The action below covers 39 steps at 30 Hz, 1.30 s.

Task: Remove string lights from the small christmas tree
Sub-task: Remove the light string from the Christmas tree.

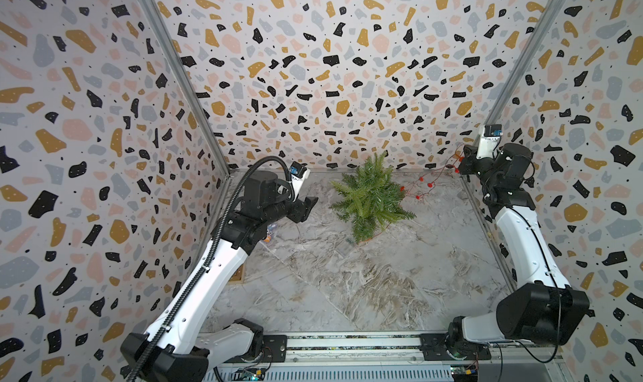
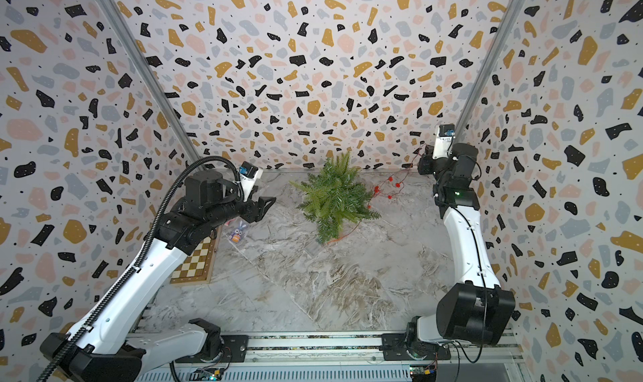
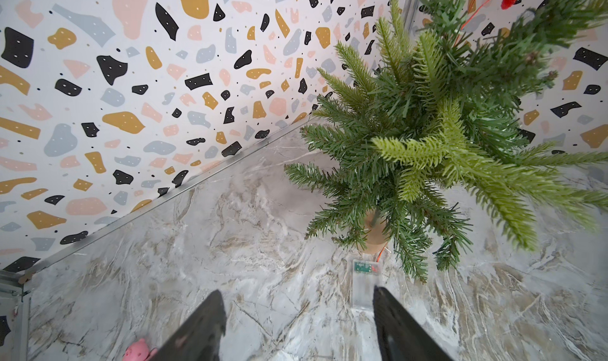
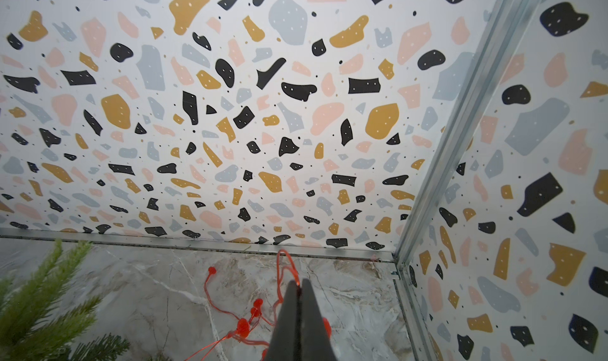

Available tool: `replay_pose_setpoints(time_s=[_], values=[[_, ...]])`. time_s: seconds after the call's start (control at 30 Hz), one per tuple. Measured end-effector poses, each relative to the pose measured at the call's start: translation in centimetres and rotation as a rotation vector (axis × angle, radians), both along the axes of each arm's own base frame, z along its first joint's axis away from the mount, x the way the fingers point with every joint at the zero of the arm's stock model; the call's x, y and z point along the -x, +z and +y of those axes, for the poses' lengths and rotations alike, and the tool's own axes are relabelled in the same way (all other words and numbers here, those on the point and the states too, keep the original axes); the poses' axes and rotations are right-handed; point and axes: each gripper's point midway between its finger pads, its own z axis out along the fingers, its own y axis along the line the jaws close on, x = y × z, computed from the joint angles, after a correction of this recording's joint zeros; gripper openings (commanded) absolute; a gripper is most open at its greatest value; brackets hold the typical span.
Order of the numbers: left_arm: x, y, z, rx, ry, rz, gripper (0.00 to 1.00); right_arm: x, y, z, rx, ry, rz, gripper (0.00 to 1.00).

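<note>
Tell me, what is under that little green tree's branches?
Under the small christmas tree sit its tan base and a clear box; the string lights trail out from beneath. The branches cover how the wire runs inside.

A checkerboard point(image 2: 195, 263) is laid at the marble tabletop point(image 2: 330, 293) edge. A small bunny figure point(image 2: 237, 233) is placed just beside it.

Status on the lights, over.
Right gripper shut on string lights, near back corner. Left gripper open, empty, beside small christmas tree. Wire runs through branches; clear box at base.
</note>
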Motion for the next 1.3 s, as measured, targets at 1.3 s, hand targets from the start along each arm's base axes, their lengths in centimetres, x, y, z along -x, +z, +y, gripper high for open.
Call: replay_pose_setpoints(time_s=[1.3], values=[[0.5, -0.3, 0.3, 0.002, 0.000, 0.006, 0.70, 2.2, 8.5, 5.8, 0.019, 0.193, -0.181, 0.02]])
